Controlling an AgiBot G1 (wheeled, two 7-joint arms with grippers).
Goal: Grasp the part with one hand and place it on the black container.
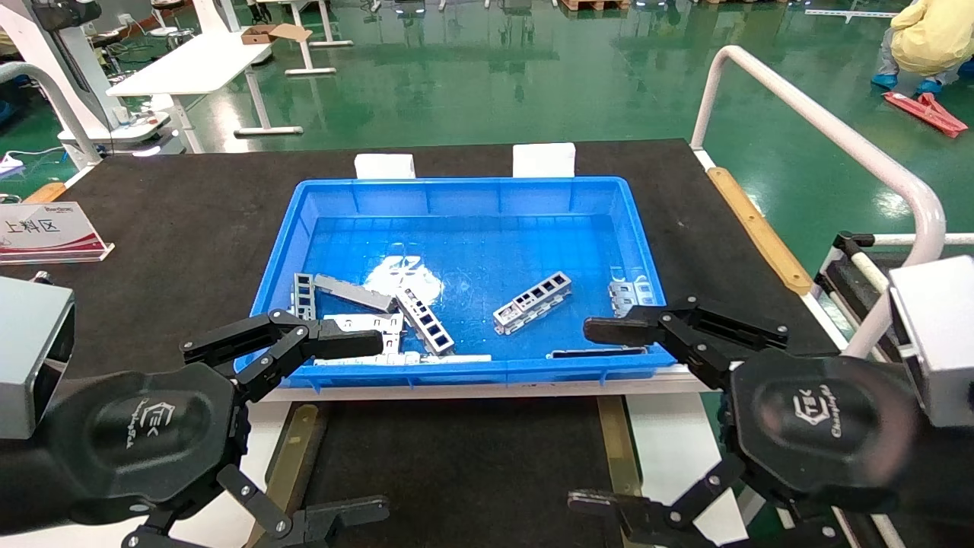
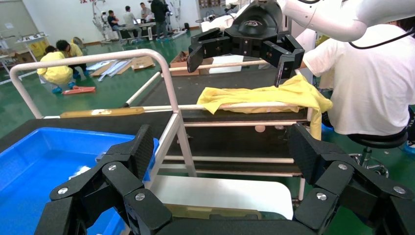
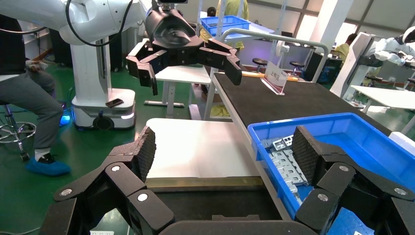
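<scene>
Several silver parts with cut-out windows lie in the blue bin [image 1: 456, 185]. One part [image 1: 533, 303] lies alone near the middle, others [image 1: 426, 321] are heaped at the front left, and one [image 1: 631, 295] is by the right wall. The black container [image 1: 456, 464] lies in front of the bin between brass strips [image 1: 618, 449]. My left gripper [image 1: 377, 426] hangs open and empty over the container's left edge, and my right gripper [image 1: 582, 415] hangs open and empty over its right edge. The right wrist view shows the parts [image 3: 288, 164] and the container [image 3: 220, 205].
A white placard [image 1: 49, 232] stands at the far left of the black mat. A white tube rail [image 1: 822, 122] and a wooden strip [image 1: 757, 228] run along the table's right side. Two white blocks [image 1: 542, 160] sit behind the bin. White plates [image 1: 670, 449] flank the container.
</scene>
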